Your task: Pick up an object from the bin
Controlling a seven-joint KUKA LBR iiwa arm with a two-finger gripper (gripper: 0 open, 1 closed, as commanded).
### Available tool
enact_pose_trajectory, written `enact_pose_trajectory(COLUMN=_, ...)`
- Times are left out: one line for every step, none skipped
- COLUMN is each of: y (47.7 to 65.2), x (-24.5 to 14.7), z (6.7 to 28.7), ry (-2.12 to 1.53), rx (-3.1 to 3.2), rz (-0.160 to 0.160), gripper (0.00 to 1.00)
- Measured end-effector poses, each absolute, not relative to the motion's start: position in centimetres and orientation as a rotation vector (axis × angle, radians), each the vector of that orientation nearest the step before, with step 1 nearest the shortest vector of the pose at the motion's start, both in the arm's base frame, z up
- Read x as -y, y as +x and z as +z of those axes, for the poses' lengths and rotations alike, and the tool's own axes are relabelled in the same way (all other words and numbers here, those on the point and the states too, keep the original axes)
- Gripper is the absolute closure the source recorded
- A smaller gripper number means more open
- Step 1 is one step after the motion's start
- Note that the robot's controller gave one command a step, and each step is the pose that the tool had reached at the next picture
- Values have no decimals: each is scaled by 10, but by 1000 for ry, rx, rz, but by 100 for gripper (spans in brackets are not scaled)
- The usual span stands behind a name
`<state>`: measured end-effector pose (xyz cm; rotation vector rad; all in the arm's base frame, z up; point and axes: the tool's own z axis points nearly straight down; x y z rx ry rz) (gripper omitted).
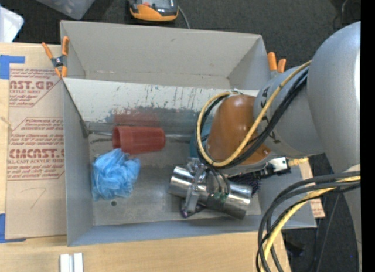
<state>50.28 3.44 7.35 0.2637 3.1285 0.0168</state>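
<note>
Hanging low near the front right corner of the grey metal bin (pixel 158 51), the pincer (pixel 196 193) sits right on top of a shiny metal cylinder (pixel 235 202) that lies on its side along the bin's front edge. The tool's body crosses the cylinder nearer its left end, and whether the pincer is wide, narrow or clamped I cannot tell. The arm's orange wrist cover (pixel 234 130), looped with yellow cables, sits just behind it. A red plastic cup (pixel 139 139) lies on its side toward the back edge, well apart, and a crumpled blue wad of soft material (pixel 114 174) rests near the left wall. The step in hand looks like the grasp on the cylinder. The next move likely calls for a firm squeeze across the round body and a straight lift, since smooth metal may roll or slip free.
</note>
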Motion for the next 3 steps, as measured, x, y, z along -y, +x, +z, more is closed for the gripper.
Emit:
enact_pose_trajectory(y=500, x=-35, z=83, ry=262, rx=-3136, rz=17, gripper=100)
enact_pose_trajectory(y=500, x=-35, z=95, ry=262, rx=-3138, rz=17, gripper=100)
enact_pose_trajectory(y=497, x=-35, z=125, ry=263, rx=-3146, rz=16, gripper=100)
